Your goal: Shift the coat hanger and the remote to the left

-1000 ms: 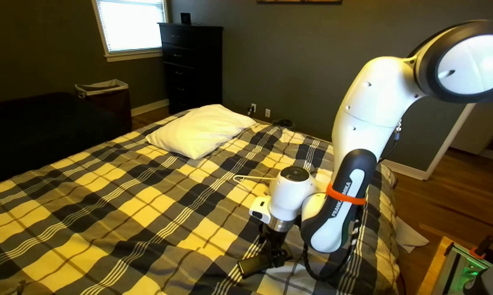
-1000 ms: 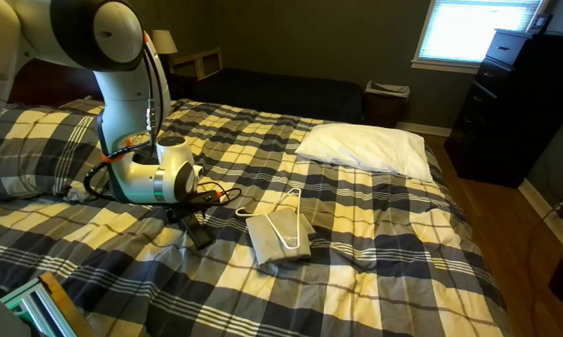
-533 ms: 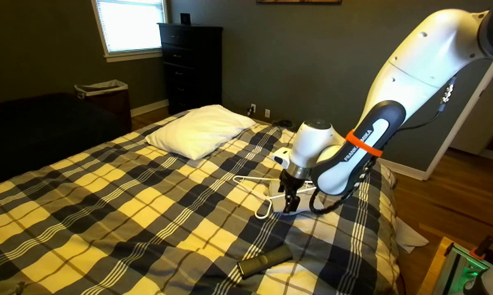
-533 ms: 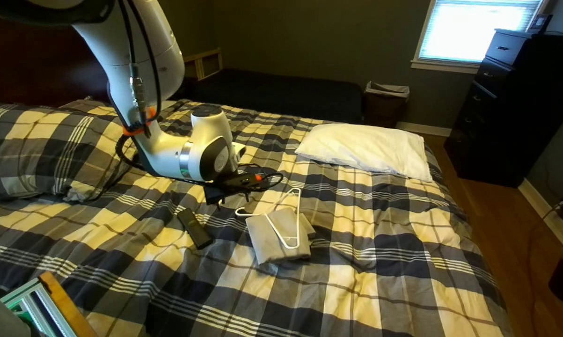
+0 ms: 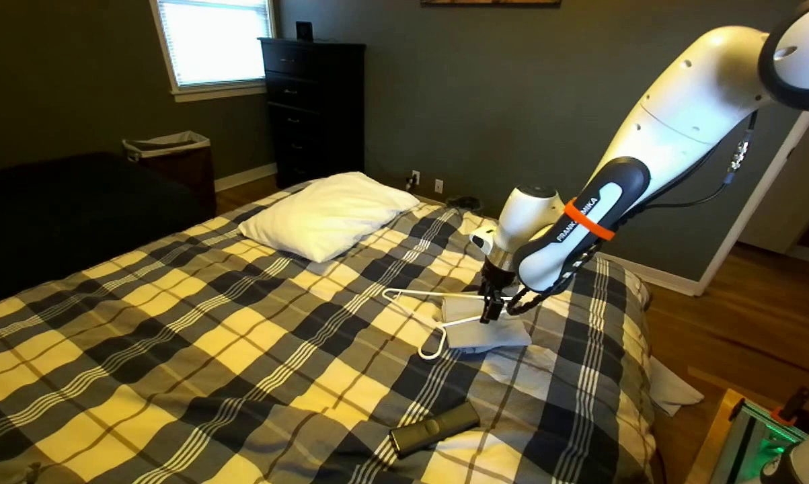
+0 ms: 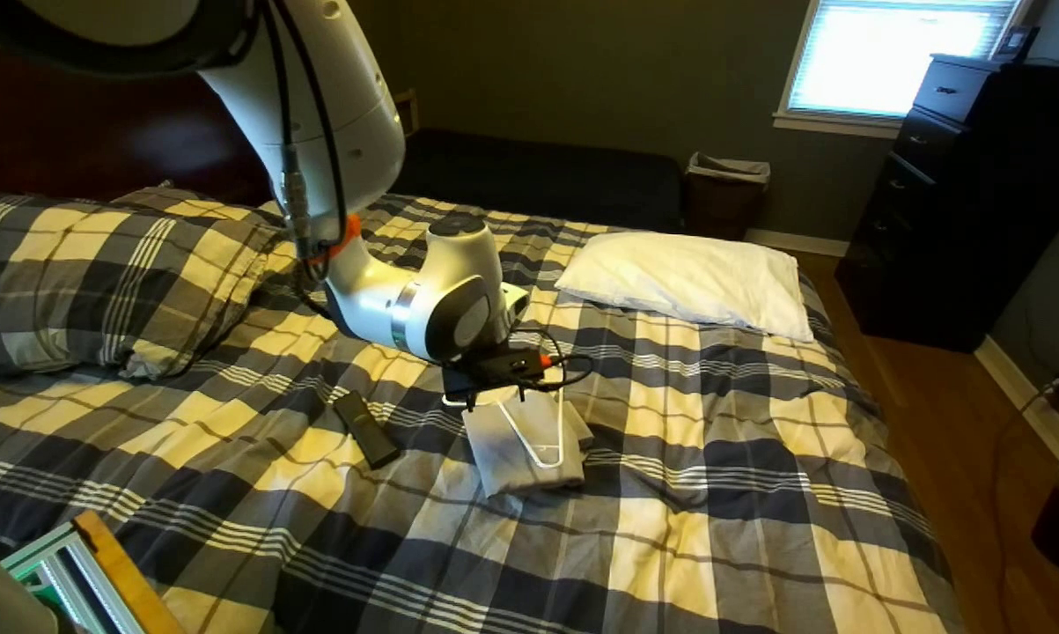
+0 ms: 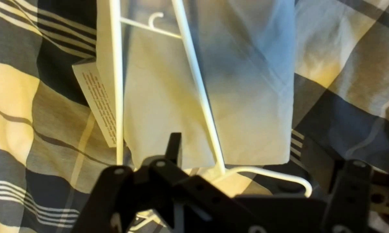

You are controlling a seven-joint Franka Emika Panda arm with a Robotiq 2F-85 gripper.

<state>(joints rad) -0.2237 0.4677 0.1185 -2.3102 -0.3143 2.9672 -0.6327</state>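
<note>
The coat hanger point(image 5: 414, 312) is thin and white. It lies partly on a folded grey cloth point(image 5: 488, 336), and shows in an exterior view point(image 6: 522, 433) and the wrist view point(image 7: 199, 84). The dark remote point(image 5: 436, 428) lies on the bedspread beside them, and also shows in an exterior view point(image 6: 366, 430); it is out of the wrist view. My gripper point(image 5: 490, 314) is open and empty, above the hanger and cloth. In an exterior view the gripper point(image 6: 496, 401) hides part of the hanger. In the wrist view the hanger's hook lies between the spread fingers point(image 7: 246, 153).
A white pillow point(image 5: 330, 214) lies farther back on the plaid bed point(image 5: 196, 349). A plaid pillow point(image 6: 98, 282) is near the arm. A wood-edged metal frame point(image 6: 124, 572) stands by the robot base. A dark dresser point(image 5: 320, 107) and a hamper point(image 5: 179, 165) stand beyond the bed.
My gripper was down at the remote; it has risen from it and moved across to above the hanger and grey cloth. The remote and hanger have not moved.
</note>
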